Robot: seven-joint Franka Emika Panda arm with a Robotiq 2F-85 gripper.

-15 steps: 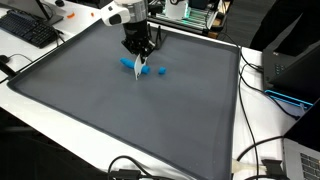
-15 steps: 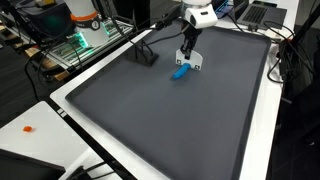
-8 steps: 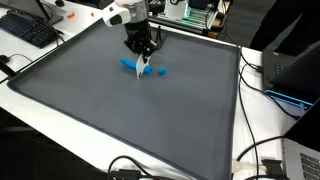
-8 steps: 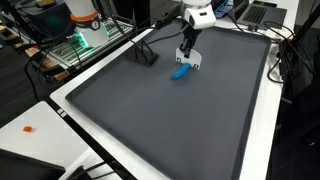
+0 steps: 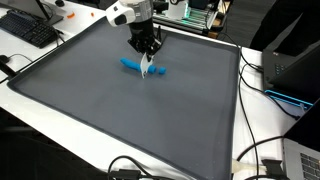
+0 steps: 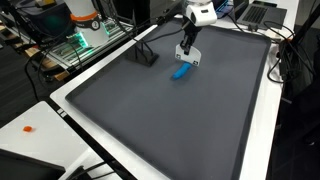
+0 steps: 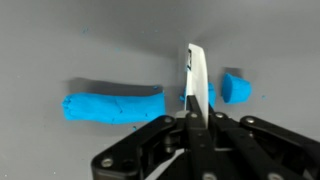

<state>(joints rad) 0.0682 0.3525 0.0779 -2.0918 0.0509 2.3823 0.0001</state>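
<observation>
Between the fingertips of the gripper (image 7: 193,128): one white blade (image 7: 197,78), thin, seen edge-on in the wrist view, projecting past the tips toward the grey mat (image 7: 90,35). Jaws drawn narrow, clamped on the blade from both sides.

Item 1, blue roll (image 7: 113,104): soft-looking cylinder, lying flat on the mat, crosswise to the blade, off to one side of the gripper. Its near end stops just short of the blade; a small scrap of blue shows right against the blade on that same side.

Item 2, small blue piece (image 7: 236,88): short stub, on the opposite side of the blade from the roll, near it but apart from it.

Exterior views: gripper (image 5: 148,58) pointing straight down over the far part of the mat (image 5: 100,110), white blade (image 5: 149,68) hanging below it with its tip at mat level, between the blue roll (image 5: 130,64) and the small blue piece (image 5: 161,71). From the opposite direction, gripper (image 6: 188,47) with white blade (image 6: 190,58) beneath; blue roll (image 6: 181,71) just below and beside the blade tip; the small piece cannot be made out there.

Surroundings: black wedge (image 6: 147,58) on the mat (image 6: 170,130), near the gripper; keyboard (image 5: 30,30) on the white table (image 5: 20,55), well apart from the gripper, beyond the mat's edge
</observation>
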